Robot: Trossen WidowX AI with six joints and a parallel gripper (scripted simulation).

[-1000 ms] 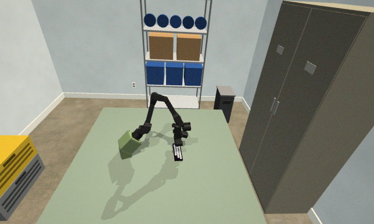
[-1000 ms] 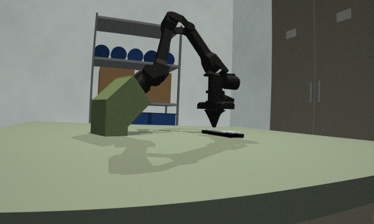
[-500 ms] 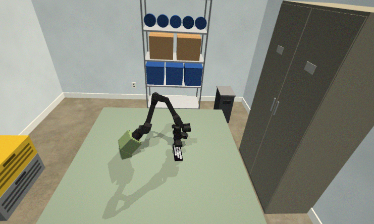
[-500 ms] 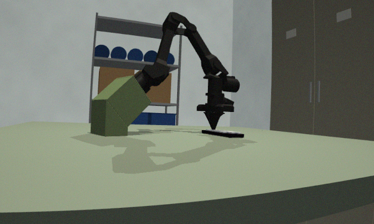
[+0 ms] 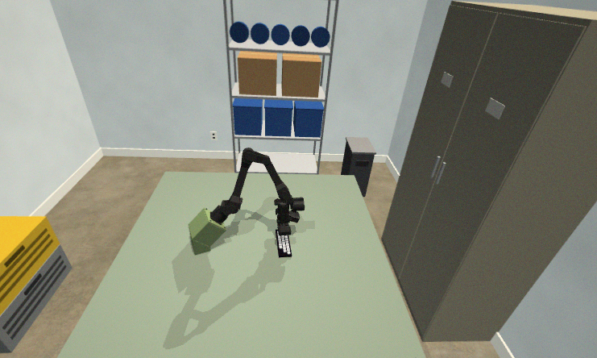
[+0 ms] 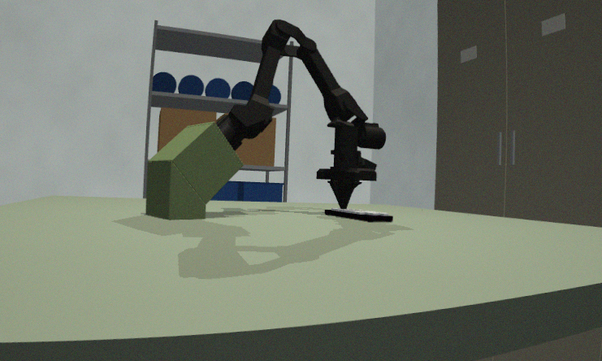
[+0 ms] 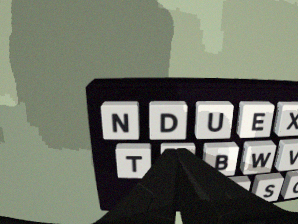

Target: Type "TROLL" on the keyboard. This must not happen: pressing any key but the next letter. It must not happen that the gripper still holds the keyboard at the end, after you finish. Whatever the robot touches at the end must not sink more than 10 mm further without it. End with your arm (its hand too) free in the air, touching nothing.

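Observation:
A small black keyboard [image 5: 281, 249] with white keys lies flat on the green table, also in the side view [image 6: 358, 215]. My gripper [image 6: 342, 206] is shut and empty, pointing straight down with its tip at the keyboard's far end. In the wrist view the shut fingers [image 7: 174, 156] cover the key right of the T key [image 7: 133, 161]. The keys N, D, U, E run along the row above. I cannot tell whether the tip presses the key or only touches it.
The arm's green angled base block [image 5: 205, 230] stands left of the keyboard. A shelf rack [image 5: 279, 80] with boxes, a dark bin [image 5: 358, 162] and a tall cabinet [image 5: 491, 168] stand beyond the table.

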